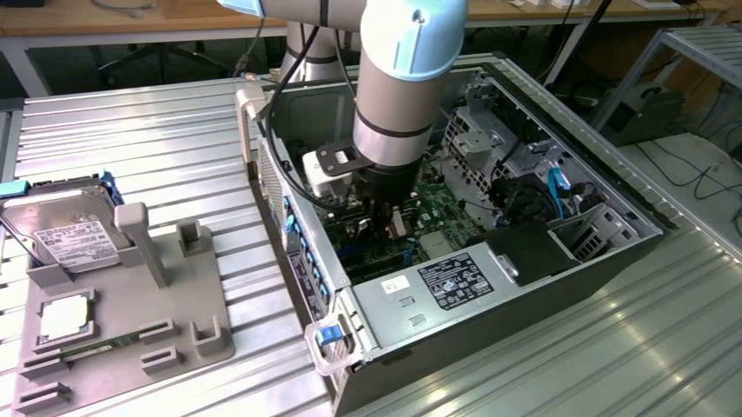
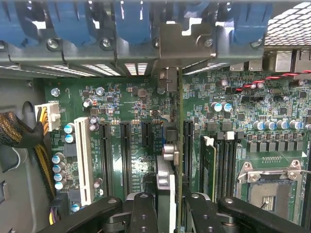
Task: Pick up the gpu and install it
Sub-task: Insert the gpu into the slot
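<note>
Inside the open computer case, the gpu is standing on edge over the green motherboard, running lengthwise between two of the black expansion slots. Its silver bracket is sitting at the far end, beside the row of blue latches. I cannot tell whether the card is touching a slot. The gripper is clenching the gpu, with its black fingers pressing on either face of the card. A white slot is lying off to one side of the card and the processor socket to the other. In the exterior view, the arm is reaching straight down into the case. Toward the exterior view's left, a grey tray is resting on the ribbed metal table, carrying a hard drive and a green memory stick.
</note>
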`<state>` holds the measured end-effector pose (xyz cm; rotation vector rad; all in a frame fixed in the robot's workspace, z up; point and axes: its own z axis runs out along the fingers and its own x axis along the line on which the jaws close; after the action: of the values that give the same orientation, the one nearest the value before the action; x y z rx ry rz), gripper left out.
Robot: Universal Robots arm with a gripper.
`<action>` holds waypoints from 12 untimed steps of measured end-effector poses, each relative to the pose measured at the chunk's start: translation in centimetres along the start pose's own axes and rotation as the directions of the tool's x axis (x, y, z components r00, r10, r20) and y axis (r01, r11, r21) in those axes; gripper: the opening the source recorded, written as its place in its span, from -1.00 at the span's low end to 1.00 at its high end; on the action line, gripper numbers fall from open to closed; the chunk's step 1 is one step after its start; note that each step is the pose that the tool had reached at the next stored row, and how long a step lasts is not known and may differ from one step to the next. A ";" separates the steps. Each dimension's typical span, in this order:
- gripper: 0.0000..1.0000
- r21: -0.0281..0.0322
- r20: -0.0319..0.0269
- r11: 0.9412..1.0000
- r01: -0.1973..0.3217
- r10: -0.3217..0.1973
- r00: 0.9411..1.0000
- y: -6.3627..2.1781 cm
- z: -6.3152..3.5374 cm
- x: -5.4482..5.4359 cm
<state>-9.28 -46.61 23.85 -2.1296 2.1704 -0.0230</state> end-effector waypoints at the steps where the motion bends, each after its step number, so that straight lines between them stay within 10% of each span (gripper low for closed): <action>1: -0.44 0.000 0.000 1.000 0.000 0.000 1.000 0.00 0.02 0.0; 12: -0.44 0.000 0.000 1.000 0.000 0.000 1.000 -0.05 -0.66 0.0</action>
<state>-9.29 -46.61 24.52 -2.1297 2.1704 -0.0230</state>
